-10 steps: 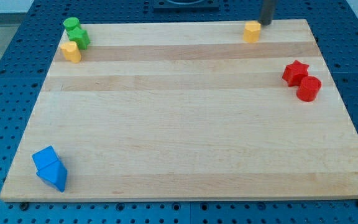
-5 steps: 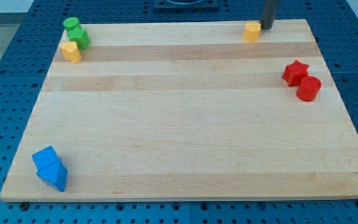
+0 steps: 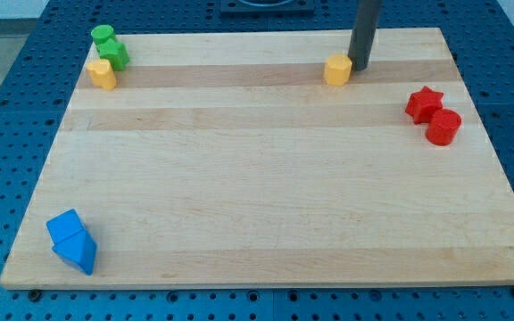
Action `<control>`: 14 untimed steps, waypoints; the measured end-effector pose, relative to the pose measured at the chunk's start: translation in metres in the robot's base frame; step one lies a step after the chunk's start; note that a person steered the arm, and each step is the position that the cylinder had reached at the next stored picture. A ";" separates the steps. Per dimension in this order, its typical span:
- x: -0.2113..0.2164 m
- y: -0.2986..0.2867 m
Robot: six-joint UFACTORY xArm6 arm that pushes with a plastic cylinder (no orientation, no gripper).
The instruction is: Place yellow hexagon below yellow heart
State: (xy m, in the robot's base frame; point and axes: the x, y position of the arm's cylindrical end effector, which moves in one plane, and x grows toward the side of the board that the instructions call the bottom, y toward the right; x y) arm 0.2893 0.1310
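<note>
My tip (image 3: 360, 67) touches the yellow hexagon's (image 3: 337, 69) right side; the yellow heart (image 3: 102, 75) sits far left; no gripper is visible.

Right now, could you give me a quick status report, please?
My tip touching yellow hexagon, on its right. Yellow heart far left, beside green blocks. Path between them open.

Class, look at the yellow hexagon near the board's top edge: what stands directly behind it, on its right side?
My tip stands against the yellow hexagon on the view's right. The exact contact point is hidden.
</note>
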 end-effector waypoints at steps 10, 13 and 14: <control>0.061 -0.273; 0.091 -0.302; 0.108 -0.303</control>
State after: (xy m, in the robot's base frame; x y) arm 0.3977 -0.1718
